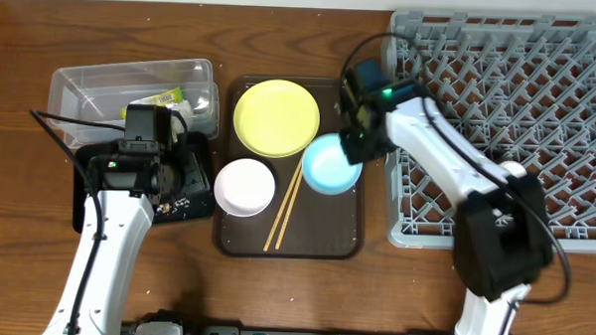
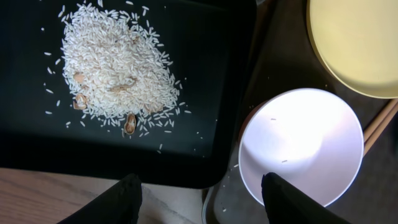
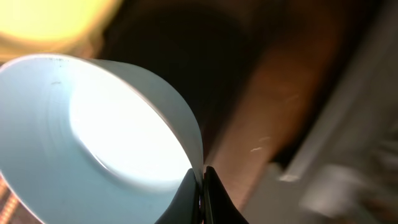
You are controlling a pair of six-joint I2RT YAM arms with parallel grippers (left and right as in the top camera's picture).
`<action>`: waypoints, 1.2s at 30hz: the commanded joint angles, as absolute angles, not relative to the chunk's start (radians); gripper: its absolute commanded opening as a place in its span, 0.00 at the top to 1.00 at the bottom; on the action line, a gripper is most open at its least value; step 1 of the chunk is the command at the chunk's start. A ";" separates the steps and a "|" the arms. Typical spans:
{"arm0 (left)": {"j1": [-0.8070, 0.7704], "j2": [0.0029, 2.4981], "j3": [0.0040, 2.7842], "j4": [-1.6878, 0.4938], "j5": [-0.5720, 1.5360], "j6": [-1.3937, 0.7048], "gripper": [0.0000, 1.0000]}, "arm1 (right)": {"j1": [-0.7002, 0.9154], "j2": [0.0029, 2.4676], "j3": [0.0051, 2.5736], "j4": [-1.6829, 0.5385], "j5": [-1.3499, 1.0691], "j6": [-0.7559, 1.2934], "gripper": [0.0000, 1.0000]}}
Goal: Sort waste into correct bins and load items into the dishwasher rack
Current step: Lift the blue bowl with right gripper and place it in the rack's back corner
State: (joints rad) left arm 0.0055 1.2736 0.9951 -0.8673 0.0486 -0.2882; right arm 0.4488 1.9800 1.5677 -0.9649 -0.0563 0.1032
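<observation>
My right gripper point(image 3: 201, 186) is shut on the rim of the light blue bowl point(image 1: 330, 165), which sits tilted over the right side of the brown tray point(image 1: 345, 244); the bowl fills the right wrist view point(image 3: 93, 143). My left gripper point(image 2: 199, 199) is open and empty above the near edge of the black tray point(image 2: 186, 74), which holds a heap of rice grains point(image 2: 115, 68). The white bowl point(image 1: 245, 187) lies just to its right point(image 2: 301, 146). The yellow plate point(image 1: 276, 118) and chopsticks point(image 1: 285, 205) lie on the brown tray. The green-and-yellow wrapper point(image 1: 171, 96) lies in the clear tub point(image 1: 82, 85).
The grey dishwasher rack point(image 1: 566, 187) fills the right side, its left wall close to my right arm. A few brown husk bits lie in the rice point(image 2: 129, 124). The cup is partly in view in the rack.
</observation>
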 commanded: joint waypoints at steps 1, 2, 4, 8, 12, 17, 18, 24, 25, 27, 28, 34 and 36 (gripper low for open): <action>0.010 1.274 0.999 -0.870 0.037 -0.294 0.35 | 0.409 1.814 1.597 -0.913 0.107 0.114 0.99; 0.010 1.274 0.999 -0.870 0.037 -0.294 0.35 | 0.403 1.793 1.597 -0.896 0.151 0.114 0.99; 0.010 1.274 0.999 -0.870 0.037 -0.293 0.35 | 0.391 1.758 1.597 -0.852 0.249 0.114 0.99; 0.010 1.274 0.999 -0.869 0.037 -0.293 0.35 | 0.368 1.729 1.597 -0.721 0.445 0.107 0.99; 0.010 1.274 0.999 -0.858 0.037 -0.293 0.35 | 0.347 1.742 1.597 -0.557 0.632 0.081 0.99; 0.010 1.274 0.999 -0.855 0.037 -0.294 0.35 | 0.305 1.767 1.597 -0.405 0.754 0.022 0.99; 0.010 1.274 0.999 -0.855 0.037 -0.293 0.35 | 0.295 1.771 1.597 -0.385 0.768 0.015 0.99; 0.010 1.274 0.999 -0.854 0.037 -0.293 0.35 | 0.239 1.822 1.597 -0.283 0.813 0.011 0.99; 0.010 1.274 0.999 -0.854 0.037 -0.293 0.35 | 0.232 1.834 1.597 -0.264 0.813 -0.003 0.99; 0.010 1.274 0.999 -0.852 0.037 -0.293 0.35 | 0.224 1.863 1.597 -0.228 0.845 -0.017 0.99; 0.010 1.274 0.999 -0.852 0.037 -0.293 0.35 | 0.223 1.880 1.597 -0.209 0.871 -0.017 0.99; 0.010 1.274 0.999 -0.851 0.037 -0.294 0.35 | 0.231 1.995 1.597 -0.122 0.895 -0.017 0.99; 0.010 1.274 0.999 -0.852 0.037 -0.294 0.35 | 0.235 2.026 1.597 -0.119 0.884 -0.017 0.99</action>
